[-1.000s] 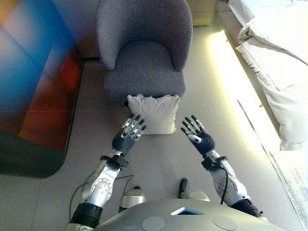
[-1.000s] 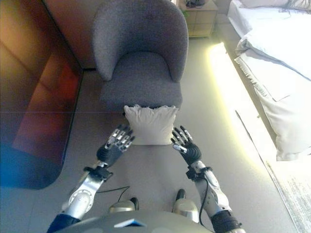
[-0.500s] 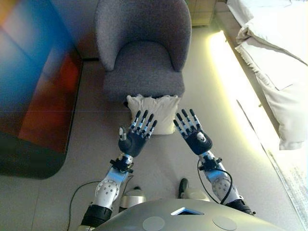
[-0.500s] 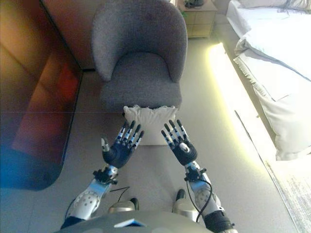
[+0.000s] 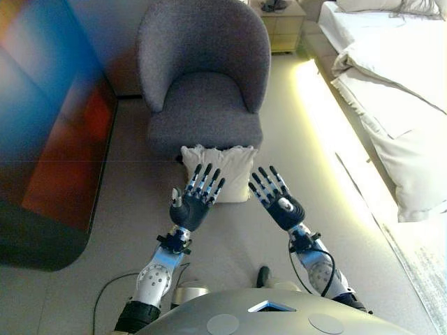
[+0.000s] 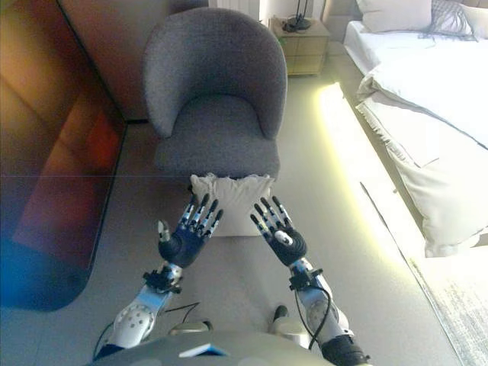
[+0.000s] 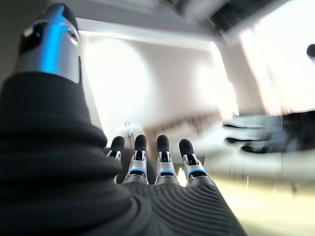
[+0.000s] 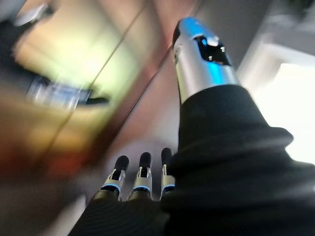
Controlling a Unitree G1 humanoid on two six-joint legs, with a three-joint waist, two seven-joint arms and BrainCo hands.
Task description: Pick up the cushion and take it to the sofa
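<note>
1. Cushion point(image 5: 219, 172): white, frilled top edge, standing on the floor point(image 5: 279, 125), leaning against the front of the armchair.
2. Armchair point(image 5: 204, 77): grey upholstered tub chair, directly behind the cushion, seat bare.
3. Left hand point(image 5: 193, 202): raised before the cushion's lower left part, fingers straight and spread, holding nothing.
4. Right hand point(image 5: 278, 204): raised just right of the cushion, fingers extended and apart, empty.
5. Bed point(image 5: 391, 84): white bedding, far right.
6. Nightstand point(image 6: 299, 42): behind the armchair.
</note>
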